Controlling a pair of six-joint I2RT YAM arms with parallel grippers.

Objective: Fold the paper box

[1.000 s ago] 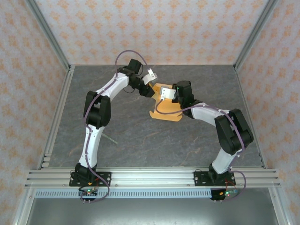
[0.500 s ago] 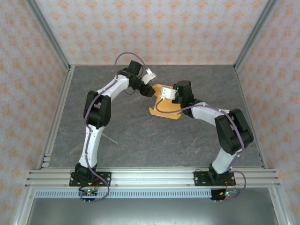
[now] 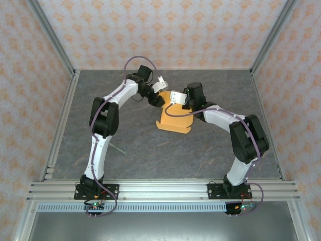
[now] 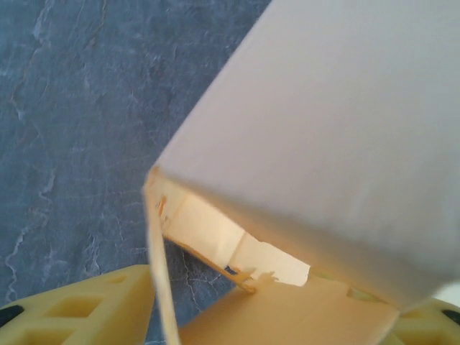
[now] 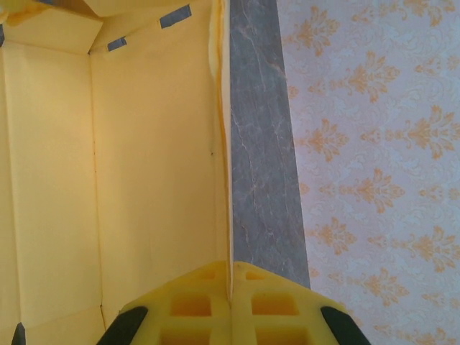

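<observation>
The paper box (image 3: 174, 120) blocks the centre of the counter (image 3: 150, 155). It is crowded at 11 o'clock by the left gripper (image 4: 269, 305), fingers spread around a flap, and at 1 o'clock by the right gripper (image 5: 231, 277), pinched on a wall. The left arm (image 3: 103, 120) and right arm (image 3: 246, 138) arch in from 7 and 5 o'clock. Between them, at 6 o'clock, lies open counter. Bare strips at 9, 3 and 12 o'clock end at the papered walls (image 3: 150, 30).

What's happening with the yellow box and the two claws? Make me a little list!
thing: box, orange-yellow, partly folded
right claw: shut on the edge of a box wall
left claw: open, with the box between its fingers
where: between the two claws, over the grey table
</observation>
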